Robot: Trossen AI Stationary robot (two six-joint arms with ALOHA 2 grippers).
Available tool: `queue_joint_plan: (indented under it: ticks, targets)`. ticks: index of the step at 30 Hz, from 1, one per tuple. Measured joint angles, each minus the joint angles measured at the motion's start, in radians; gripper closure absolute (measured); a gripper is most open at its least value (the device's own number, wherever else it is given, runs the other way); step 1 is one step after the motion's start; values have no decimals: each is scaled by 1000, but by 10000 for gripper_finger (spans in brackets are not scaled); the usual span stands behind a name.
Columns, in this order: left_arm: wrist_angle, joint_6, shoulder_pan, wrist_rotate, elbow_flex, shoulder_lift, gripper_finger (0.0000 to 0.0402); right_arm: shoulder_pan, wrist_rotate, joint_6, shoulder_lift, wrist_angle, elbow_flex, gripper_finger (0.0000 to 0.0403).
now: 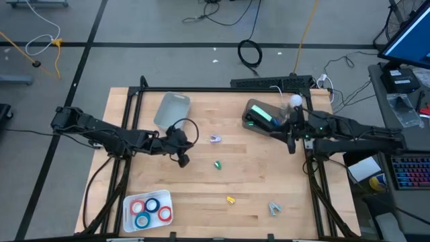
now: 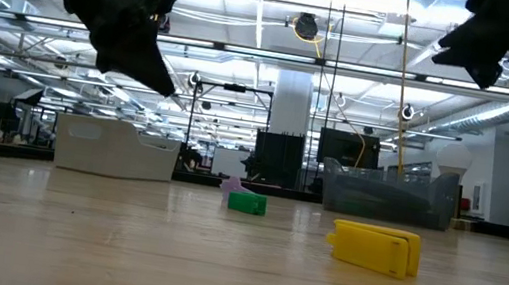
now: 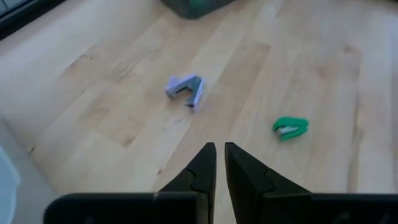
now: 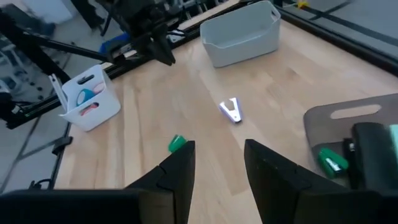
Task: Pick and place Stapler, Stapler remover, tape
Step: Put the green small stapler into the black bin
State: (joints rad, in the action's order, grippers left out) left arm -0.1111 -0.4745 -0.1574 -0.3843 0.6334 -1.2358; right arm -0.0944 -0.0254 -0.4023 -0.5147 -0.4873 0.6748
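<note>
With my left gripper (image 1: 183, 160) closed and empty above mid-table, the lilac staple remover (image 1: 215, 138) lay just right and farther, so I judged opening before descending wisest; right gripper (image 1: 291, 144) was moving, partly open.

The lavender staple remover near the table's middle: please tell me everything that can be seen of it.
The lavender staple remover is a small claw-shaped piece, apparently pale purple plastic, with two jaws meeting at a hinge. It lies flat on the bare wooden table, roughly midway between both arms, touching nothing else. In the left wrist view its open jaws show a darker inside.
</note>
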Motion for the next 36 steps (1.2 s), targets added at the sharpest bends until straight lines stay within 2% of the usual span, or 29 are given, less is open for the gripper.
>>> queue_joint_plan:
  ticks: [8,11,18,23,30,36]
  targets:
    - [89,15,-1,34,0,0,364,31,3,-2,115,189,-178,273]
    - [128,60,-11,73,0,0,364,32,3,-2,149,227,-213,273]
    - [165,59,-35,72,4,0,364,32,0,21,231,272,-269,273]
    - [107,68,-48,69,74,-12,364,31,0,30,289,316,-304,273]
    - [-75,143,-51,70,223,-73,364,31,0,41,348,358,-345,273]
    - [-175,222,-71,130,335,-168,364,31,0,38,370,366,-366,273]
